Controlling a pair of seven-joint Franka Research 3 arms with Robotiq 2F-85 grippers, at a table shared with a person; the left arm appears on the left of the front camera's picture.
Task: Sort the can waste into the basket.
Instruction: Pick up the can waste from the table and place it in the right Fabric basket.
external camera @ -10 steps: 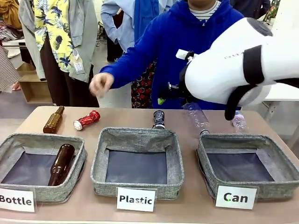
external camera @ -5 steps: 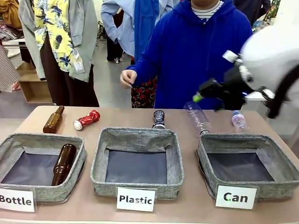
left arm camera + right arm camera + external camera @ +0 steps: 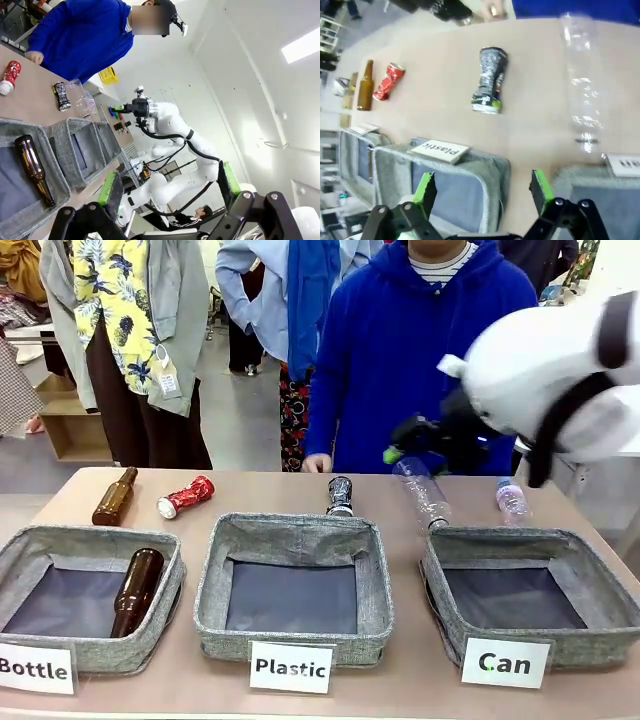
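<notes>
Two crushed cans lie on the far part of the table: a shiny red can [image 3: 186,496] at the left and a black can [image 3: 340,495] behind the middle basket. The grey "Can" basket [image 3: 500,537] stands at the front right, with only dark lining showing inside. My right gripper [image 3: 405,440] hangs open in the air above the far right of the table. In its own view the right gripper [image 3: 482,189] is open and holds nothing, with the black can [image 3: 489,80] ahead of it and the red can [image 3: 388,81] farther off. My left gripper [image 3: 169,182] is open and holds nothing, off to the side of the table.
A "Plastic" basket [image 3: 294,529] stands in the middle and a "Bottle" basket [image 3: 90,535] holding a brown bottle [image 3: 132,590] at the left. Another brown bottle [image 3: 114,497] and two clear plastic bottles [image 3: 424,492] lie at the back. A person's hand [image 3: 317,462] rests at the far edge.
The person's hand has drawn back from above the red can to the table's far edge. My right arm has swung right and back, and its gripper now hangs over the clear bottle.
</notes>
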